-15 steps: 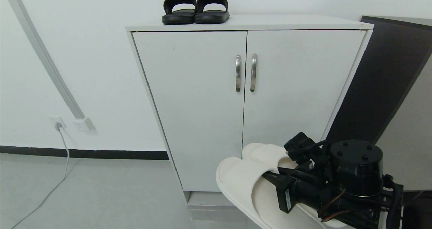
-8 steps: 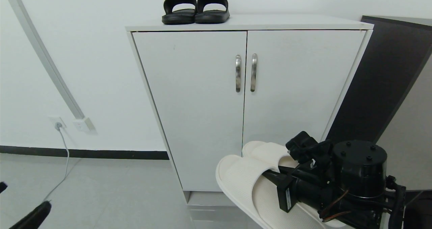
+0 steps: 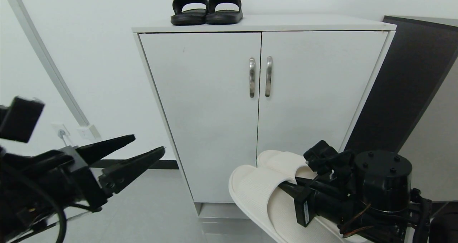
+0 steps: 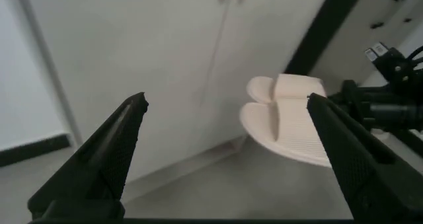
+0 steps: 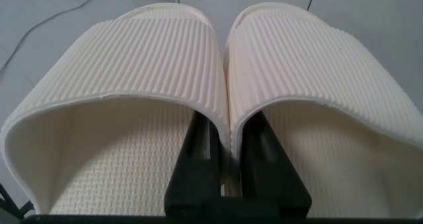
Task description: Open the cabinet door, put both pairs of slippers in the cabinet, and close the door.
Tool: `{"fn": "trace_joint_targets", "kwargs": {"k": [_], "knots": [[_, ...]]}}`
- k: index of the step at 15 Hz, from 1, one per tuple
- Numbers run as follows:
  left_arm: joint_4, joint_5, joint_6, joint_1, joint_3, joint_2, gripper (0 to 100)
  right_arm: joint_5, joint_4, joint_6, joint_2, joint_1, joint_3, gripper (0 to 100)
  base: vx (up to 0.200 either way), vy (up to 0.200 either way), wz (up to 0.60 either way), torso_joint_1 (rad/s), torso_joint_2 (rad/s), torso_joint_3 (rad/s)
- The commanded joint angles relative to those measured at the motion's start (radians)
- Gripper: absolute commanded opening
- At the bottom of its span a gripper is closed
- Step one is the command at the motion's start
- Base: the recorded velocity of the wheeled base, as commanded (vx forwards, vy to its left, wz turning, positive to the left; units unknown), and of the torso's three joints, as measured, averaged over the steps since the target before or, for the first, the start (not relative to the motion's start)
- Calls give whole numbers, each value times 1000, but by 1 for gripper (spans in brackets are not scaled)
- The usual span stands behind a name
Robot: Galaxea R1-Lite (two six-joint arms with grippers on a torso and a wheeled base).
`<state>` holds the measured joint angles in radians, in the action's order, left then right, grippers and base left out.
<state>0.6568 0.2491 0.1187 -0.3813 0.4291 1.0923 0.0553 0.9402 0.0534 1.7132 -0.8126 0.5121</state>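
Right pincer [image 5: 225, 145] grips the white slippers [image 3: 254, 189] by their adjoining straps; left pincer [image 3: 148, 143] gapes.

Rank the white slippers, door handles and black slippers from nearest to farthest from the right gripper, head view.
1. White slippers: held in the right gripper, low before the cabinet.
2. Door handles: higher, at the cabinet's middle.
3. Black slippers: on the cabinet top, left side.
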Motion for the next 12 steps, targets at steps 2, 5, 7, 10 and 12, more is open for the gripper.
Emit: {"fn": "trace_joint_targets", "kwargs": {"k": [2,5,7,10,12], "knots": [[10,-13,18,-149,175,182,100,0,0,0,3,0,3,0,0,0,0,0,0,0],[14,-11,27,-172,318,319,100,1,0,0,6,1,6,0,0,0,0,0,0,0],[14,-8,24,-183,384,380,100,1,0,0,20,0,6,0,0,0,0,0,0,0],[-34,-5,24,-260,457,414,100,-2,0,0,31,0,9,0,0,0,0,0,0,0],[-55,117,25,-289,540,472,100,-2,2,0,43,0,9,0,0,0,0,0,0,0]]}}
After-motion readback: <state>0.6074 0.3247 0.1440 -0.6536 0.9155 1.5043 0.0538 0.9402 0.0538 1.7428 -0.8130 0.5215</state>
